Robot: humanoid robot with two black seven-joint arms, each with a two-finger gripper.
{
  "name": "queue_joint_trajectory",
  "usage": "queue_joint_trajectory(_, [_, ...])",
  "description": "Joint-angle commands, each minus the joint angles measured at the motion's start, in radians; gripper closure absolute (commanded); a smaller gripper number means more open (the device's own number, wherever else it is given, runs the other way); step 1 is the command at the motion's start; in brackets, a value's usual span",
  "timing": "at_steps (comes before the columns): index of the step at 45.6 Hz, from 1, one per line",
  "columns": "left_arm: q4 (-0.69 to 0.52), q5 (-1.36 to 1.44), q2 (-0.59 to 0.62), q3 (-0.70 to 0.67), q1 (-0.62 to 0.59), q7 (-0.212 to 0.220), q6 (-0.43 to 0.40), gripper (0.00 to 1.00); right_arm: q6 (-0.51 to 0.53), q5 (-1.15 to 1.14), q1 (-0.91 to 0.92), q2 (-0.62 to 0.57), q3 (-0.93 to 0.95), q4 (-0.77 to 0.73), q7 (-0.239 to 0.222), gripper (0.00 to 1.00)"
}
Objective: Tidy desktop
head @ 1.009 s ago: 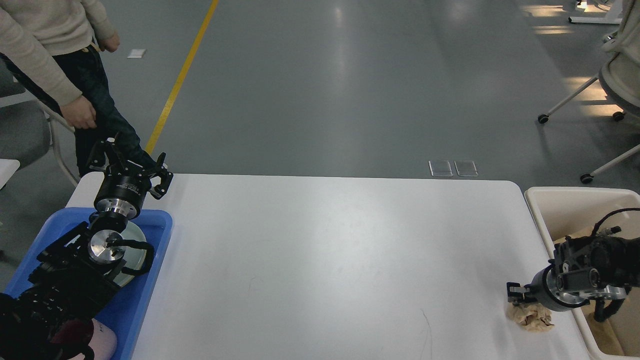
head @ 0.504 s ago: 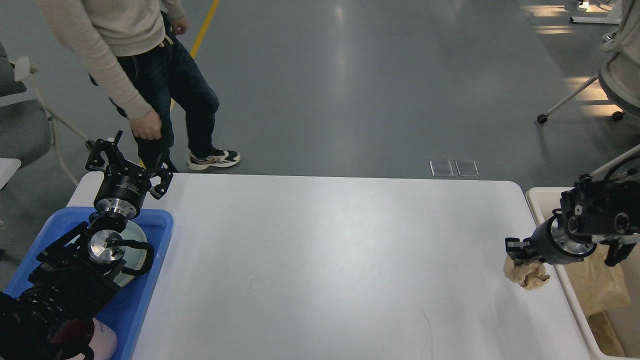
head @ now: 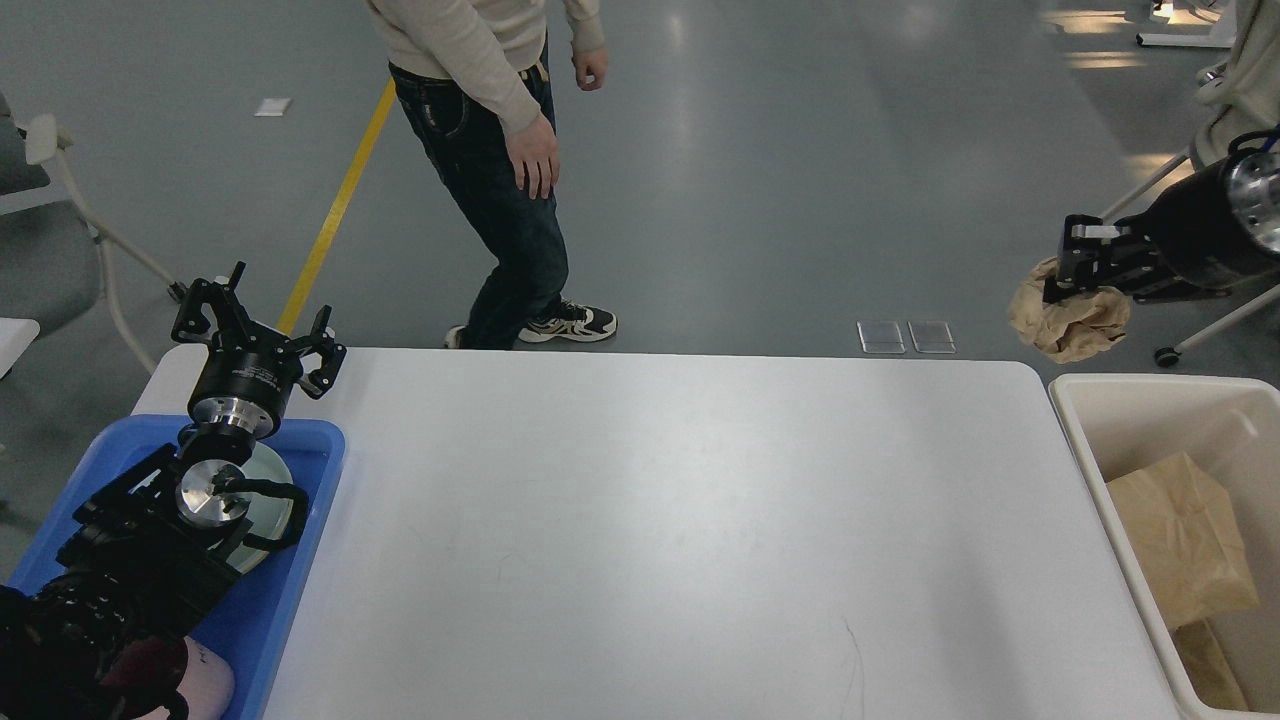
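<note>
Right gripper [head: 1062,262] at upper right clamping crumpled brown paper wad [head: 1068,320], left gripper [head: 257,320] spread open at left edge above large white rectangular desktop [head: 680,530]

Desktop [head: 680,530] is showing plain white, unpatterned, with a faint dark hairline mark toward its near edge. Tray [head: 300,560] at the desktop's left end is showing solid blue. Bin [head: 1085,440] at the desktop's right end is showing cream-white, with brown paper [head: 1185,540] inside. Paper wad [head: 1070,320] beyond the desktop's far right corner is showing tan. Both arms are showing black with silver metal rings. Floor [head: 760,180] beyond the desktop is showing grey, crossed by a yellow line [head: 340,200]. Person [head: 490,130] beyond the desktop is wearing a beige top, dark blue jeans and black-and-white shoes.
</note>
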Motion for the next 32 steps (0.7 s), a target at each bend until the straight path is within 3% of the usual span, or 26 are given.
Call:
queue_joint_trajectory(1, [0.0, 0.0, 0.0, 0.0, -0.001, 0.0, 0.0, 0.04, -0.042, 0.0, -0.075, 0.0, -0.014, -0.091, 0.0, 1.0])
queue_joint_trajectory(14, [0.0, 0.0, 0.0, 0.0, 0.0, 0.0, 0.0, 0.03, -0.468, 0.018, -0.634, 0.014, 0.008, -0.426, 0.001, 1.0])
queue_joint_trajectory(21, [0.0, 0.0, 0.0, 0.0, -0.001, 0.0, 0.0, 0.04, -0.566, 0.018, -0.858, 0.063, 0.045, -0.607, 0.004, 0.98])
queue_joint_trajectory(26, [0.0, 0.0, 0.0, 0.0, -0.001, 0.0, 0.0, 0.04, -0.576, 0.018, -1.0, 0.1, 0.1, -0.74, 0.004, 0.74])
queue_joint_trajectory(32, [0.0, 0.0, 0.0, 0.0, 0.0, 0.0, 0.0, 0.04, -0.596, 0.018, -1.124, 0.149, 0.146, -0.88, 0.004, 0.2])
